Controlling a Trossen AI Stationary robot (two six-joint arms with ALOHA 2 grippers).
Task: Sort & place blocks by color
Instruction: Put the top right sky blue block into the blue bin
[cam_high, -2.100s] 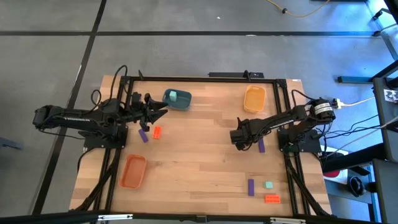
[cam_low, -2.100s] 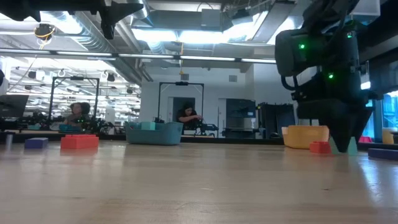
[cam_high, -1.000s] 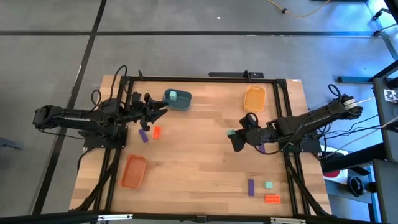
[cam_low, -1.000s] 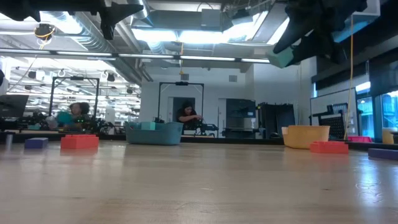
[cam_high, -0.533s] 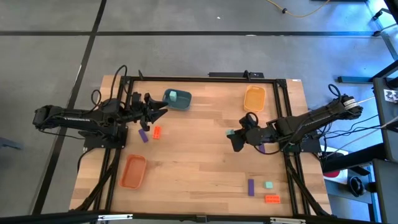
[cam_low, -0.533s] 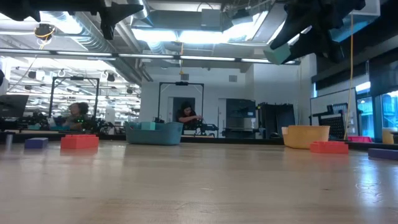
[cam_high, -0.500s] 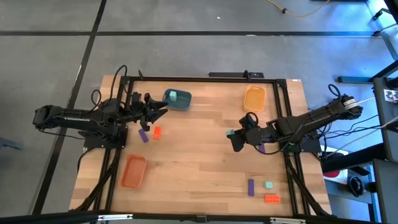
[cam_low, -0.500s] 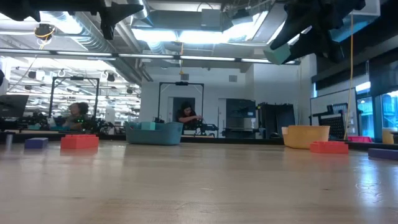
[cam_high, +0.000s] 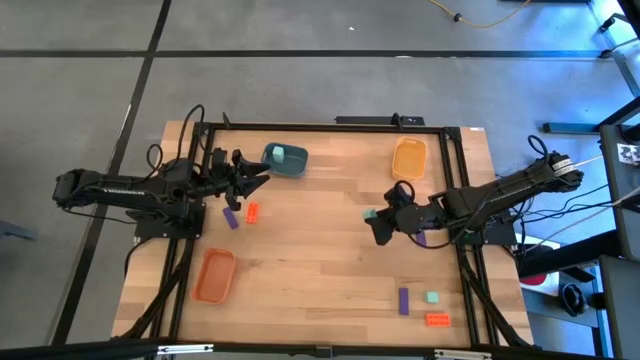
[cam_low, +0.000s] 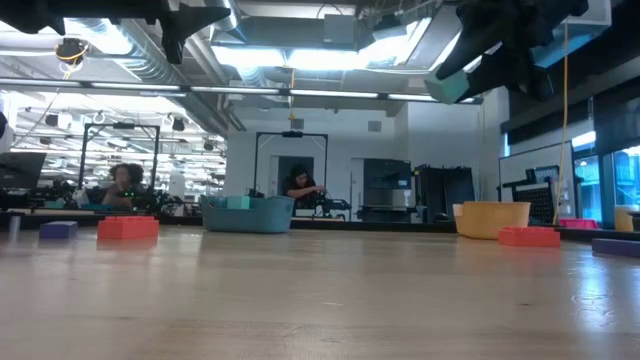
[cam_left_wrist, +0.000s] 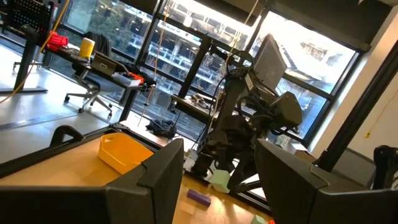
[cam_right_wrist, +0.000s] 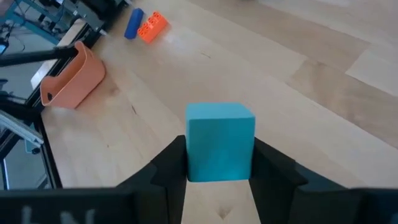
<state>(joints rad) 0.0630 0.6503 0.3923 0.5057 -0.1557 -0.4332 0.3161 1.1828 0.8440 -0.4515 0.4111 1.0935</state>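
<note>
aloft, right gripper (cam_right_wrist: 219, 163) pinches a teal block (cam_right_wrist: 220, 150) — left gripper (cam_high: 262, 172) waits, jaws apart, empty.

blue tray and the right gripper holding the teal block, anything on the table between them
Nothing: in the high view, bare wood runs from the blue tray to the right gripper holding the teal block.

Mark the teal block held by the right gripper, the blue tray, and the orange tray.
teal block (cam_right_wrist: 220, 142), right wrist view, front face.
blue tray (cam_high: 291, 163), high view, rim.
orange tray (cam_high: 214, 276), high view, floor.
</note>
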